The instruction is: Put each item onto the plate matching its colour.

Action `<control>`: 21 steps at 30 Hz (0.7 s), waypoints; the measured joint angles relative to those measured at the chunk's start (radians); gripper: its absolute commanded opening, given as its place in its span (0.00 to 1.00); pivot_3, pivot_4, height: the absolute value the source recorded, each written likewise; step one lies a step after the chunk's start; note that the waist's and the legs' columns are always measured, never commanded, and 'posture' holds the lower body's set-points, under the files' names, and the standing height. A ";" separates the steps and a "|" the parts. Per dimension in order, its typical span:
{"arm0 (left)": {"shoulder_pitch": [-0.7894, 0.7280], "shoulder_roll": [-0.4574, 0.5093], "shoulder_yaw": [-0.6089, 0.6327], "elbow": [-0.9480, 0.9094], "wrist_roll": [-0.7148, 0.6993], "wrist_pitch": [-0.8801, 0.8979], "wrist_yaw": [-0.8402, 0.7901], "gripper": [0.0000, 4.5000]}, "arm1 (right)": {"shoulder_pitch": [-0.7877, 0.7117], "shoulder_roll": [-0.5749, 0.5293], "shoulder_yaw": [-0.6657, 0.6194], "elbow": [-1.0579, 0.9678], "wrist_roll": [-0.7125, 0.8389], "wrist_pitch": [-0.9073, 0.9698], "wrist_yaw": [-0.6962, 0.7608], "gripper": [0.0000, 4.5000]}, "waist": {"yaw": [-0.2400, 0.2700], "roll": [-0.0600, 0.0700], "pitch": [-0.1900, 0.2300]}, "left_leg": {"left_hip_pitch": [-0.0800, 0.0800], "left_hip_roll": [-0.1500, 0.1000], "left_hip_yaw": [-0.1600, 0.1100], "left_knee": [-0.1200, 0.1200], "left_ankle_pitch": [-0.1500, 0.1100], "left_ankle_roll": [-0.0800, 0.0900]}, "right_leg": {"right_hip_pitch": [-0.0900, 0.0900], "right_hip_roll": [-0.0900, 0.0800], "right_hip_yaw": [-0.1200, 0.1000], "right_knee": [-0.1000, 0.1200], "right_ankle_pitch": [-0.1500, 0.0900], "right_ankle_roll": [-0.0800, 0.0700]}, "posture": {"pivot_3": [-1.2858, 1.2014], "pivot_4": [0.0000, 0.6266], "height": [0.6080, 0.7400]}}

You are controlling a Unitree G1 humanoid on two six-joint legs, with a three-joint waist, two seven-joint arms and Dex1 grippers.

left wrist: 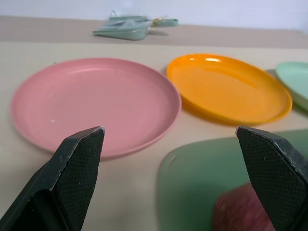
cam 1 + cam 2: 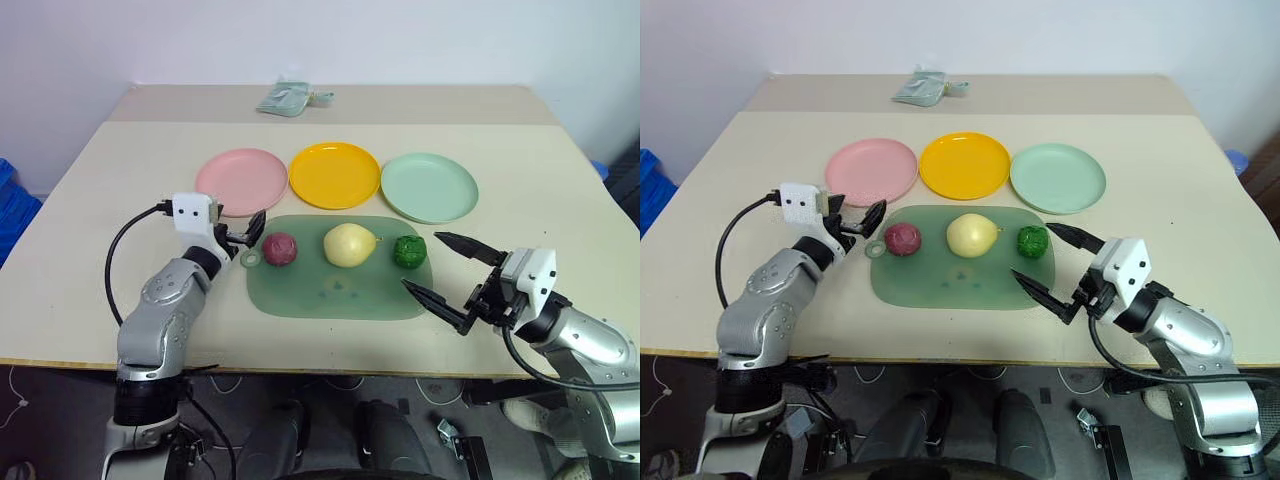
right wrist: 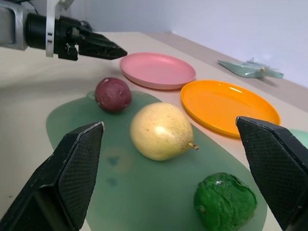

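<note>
All three toy foods lie in a row on the translucent green tray, which sits near the front edge of the surface: the dark red-purple round one at the tray's left end, the pale yellow pear in the middle, and the bumpy dark green one at the right end. Behind the tray, toward the middle of the surface, stand three bare plates side by side: the pink plate on the left, the yellow-orange plate in the centre, the mint green plate on the right. A small grey-green packet rests near the far edge.

Nothing has been sorted yet, so the work looks to be at its first pick. The left hand hovers just beside the tray's left end, close to the red-purple item, its fingers spread wide and holding nothing. The right hand hangs off the tray's right end, near the green item, also spread wide and empty.

The next move probably calls for either hand to ease in until its fingers straddle the nearest item, then close on it. The round shapes may roll on the smooth tray if nudged off-centre, so a square approach matters.
</note>
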 measured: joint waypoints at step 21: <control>0.104 0.107 -0.132 -0.105 0.043 0.041 -0.109 1.00 | -0.036 0.002 0.053 0.061 -0.041 -0.043 -0.044 1.00 | 0.016 0.000 0.000 | 0.000 0.000 0.000 0.000 -0.001 -0.002 | 0.000 0.000 0.000 0.000 0.000 -0.001 | 0.52 0.24 1.00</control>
